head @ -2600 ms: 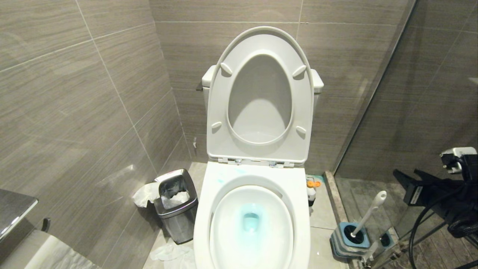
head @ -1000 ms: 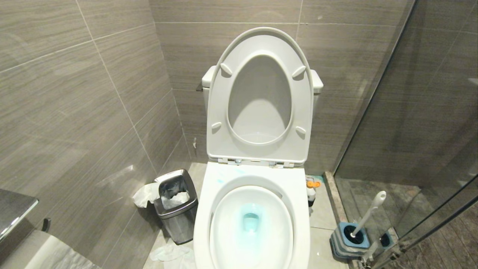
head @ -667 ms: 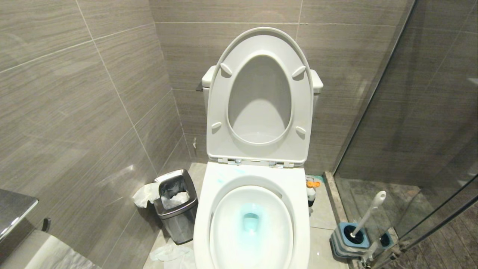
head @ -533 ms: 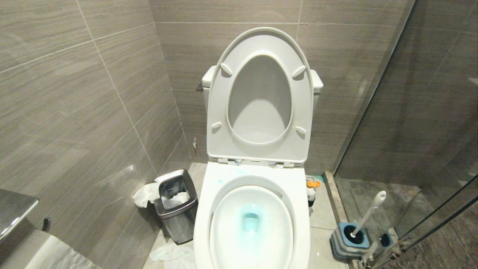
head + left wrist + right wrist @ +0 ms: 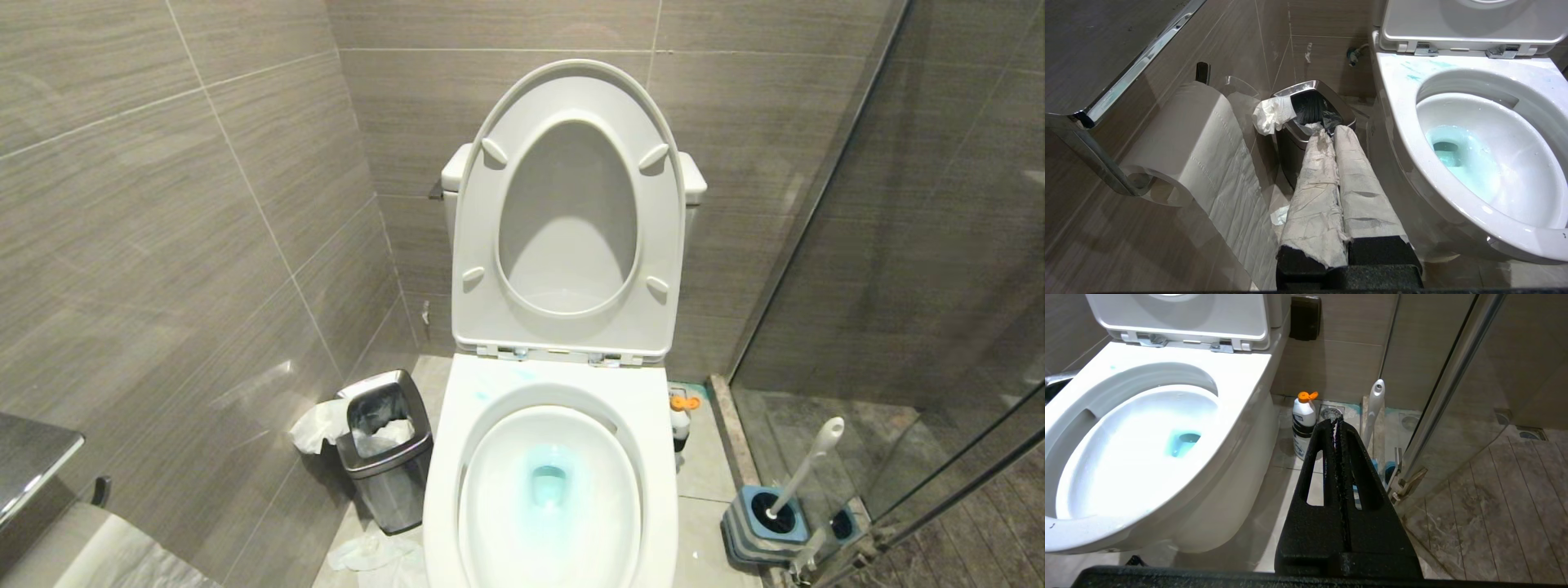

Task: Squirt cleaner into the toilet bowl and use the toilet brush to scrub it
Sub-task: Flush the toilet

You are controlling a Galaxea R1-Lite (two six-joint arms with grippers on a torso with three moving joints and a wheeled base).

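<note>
2 grippers show only in their own wrist views, neither holding anything. The left gripper [image 5: 1331,132], its fingers wrapped in crumpled white paper, has them pressed together, pointing toward the steel waste bin [image 5: 385,449]. The right gripper [image 5: 1336,422], matte black with slotted fingers and toothed inner edges, is also closed tight, aimed at the floor beside the toilet.

The toilet bowl [image 5: 551,490] is glossy white ceramic, oval, with pale blue water pooled at its drain and faint teal smears on the rim near the hinges. Its white plastic seat and lid [image 5: 569,212] stand upright against the cistern.

The cleaner [image 5: 1303,426], a rounded white bottle with a navy label and an orange flip cap standing open, stands on the floor just beside the toilet's right side, near the back wall. The toilet brush [image 5: 804,469] leans with its slim white handle tilted, its head down in the square blue-grey holder [image 5: 763,527] by the glass shower partition [image 5: 939,245].

The walls are large grey-brown tiles with a streaked grain; the floor is pale tile. A white paper roll [image 5: 1188,134] hangs from a chrome holder on the left wall, and crumpled tissue lies at the bin.
</note>
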